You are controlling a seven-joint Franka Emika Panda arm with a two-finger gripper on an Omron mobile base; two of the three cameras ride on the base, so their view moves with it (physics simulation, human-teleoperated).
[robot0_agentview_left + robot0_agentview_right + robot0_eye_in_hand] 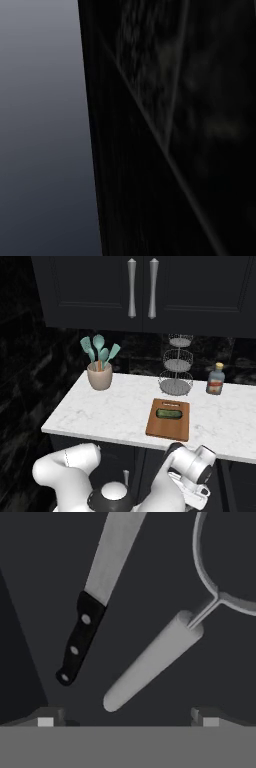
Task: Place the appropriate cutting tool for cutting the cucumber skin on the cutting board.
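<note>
Gripper (pixel 128 714) jaws spread wide, grasping nothing, hovering over dark surface. Below it: knife (pixel 95 597), black riveted handle, grey blade; just beside, not touching, peeler (pixel 150 662), grey handle, wire loop head. Cutting board (pixel 168 428) at counter (pixel 100 411) front edge, cucumber (pixel 169 414) on its far half.

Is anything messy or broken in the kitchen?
Nothing stands out. The cucumber lies neatly on the cutting board, and the utensil cup, wire rack and bottle stand upright on the counter. The knife lies flat and looks whole.
</note>
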